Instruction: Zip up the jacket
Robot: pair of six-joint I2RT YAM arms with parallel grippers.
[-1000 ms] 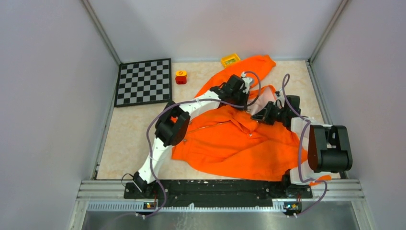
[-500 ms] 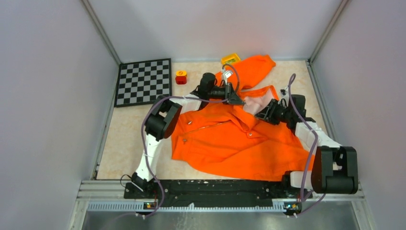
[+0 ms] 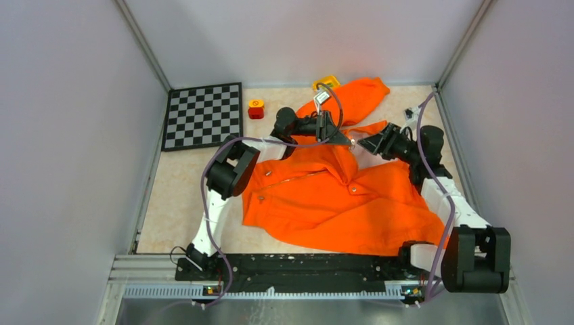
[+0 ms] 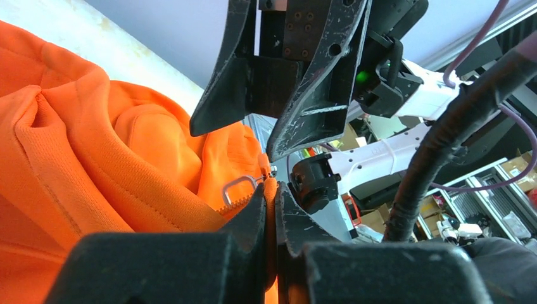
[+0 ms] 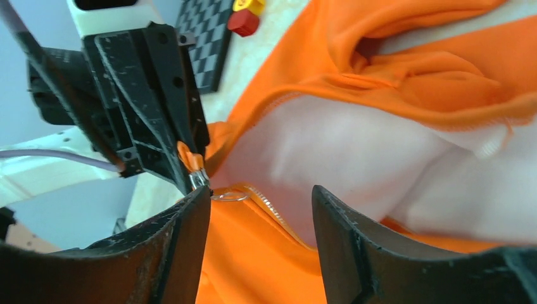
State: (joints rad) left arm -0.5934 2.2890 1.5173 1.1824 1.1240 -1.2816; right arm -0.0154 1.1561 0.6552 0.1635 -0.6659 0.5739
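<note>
Orange jacket (image 3: 338, 203): left wrist view shows me the left gripper (image 4: 271, 193) pinched tight on its zipper edge (image 4: 235, 204); right wrist view shows the right gripper (image 5: 259, 193) agape, empty.

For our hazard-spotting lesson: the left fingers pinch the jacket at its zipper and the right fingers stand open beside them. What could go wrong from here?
The ring pull is small, so the right fingers may close on cloth instead.
The left fingers sit very near, so the two pairs might collide.
The jacket lies bunched, so the zipper could jam.
</note>
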